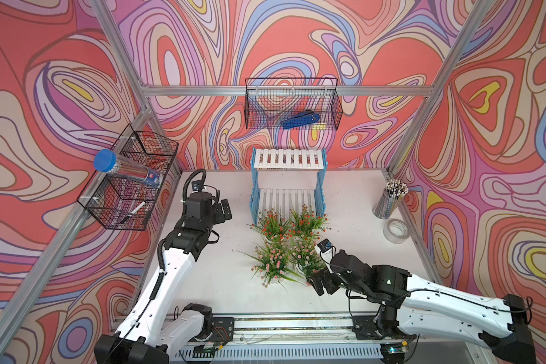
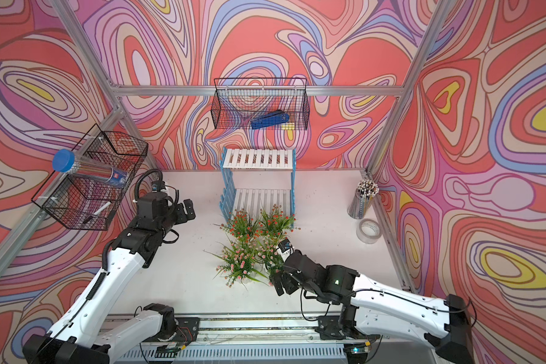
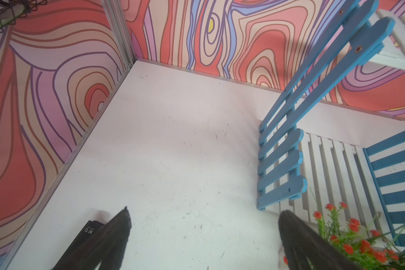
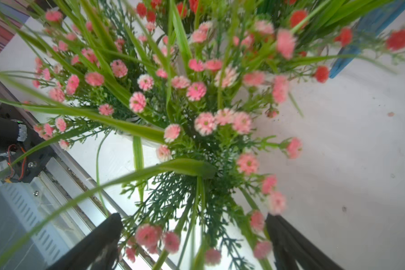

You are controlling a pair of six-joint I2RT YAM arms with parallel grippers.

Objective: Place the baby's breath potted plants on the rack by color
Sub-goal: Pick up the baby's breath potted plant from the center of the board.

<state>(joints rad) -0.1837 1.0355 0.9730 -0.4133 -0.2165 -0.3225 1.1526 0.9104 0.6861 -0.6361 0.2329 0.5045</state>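
Four potted plants bunched on white table [image 1: 360, 208], foliage touching, just in front of rack [image 1: 289, 159]. We see left red-orange plant [image 1: 273, 225] and right red-orange plant [image 1: 308, 220] beside rack's lower shelf. Left pink plant [image 1: 273, 263] and right pink plant [image 1: 306, 257] sit nearer robot. Right gripper [image 4: 193, 217]: jaws spread wide around right pink plant's stems, clamping nothing; pot hidden by foliage. Left gripper [image 3: 204, 211]: jaws wide apart, empty, over table left of rack.
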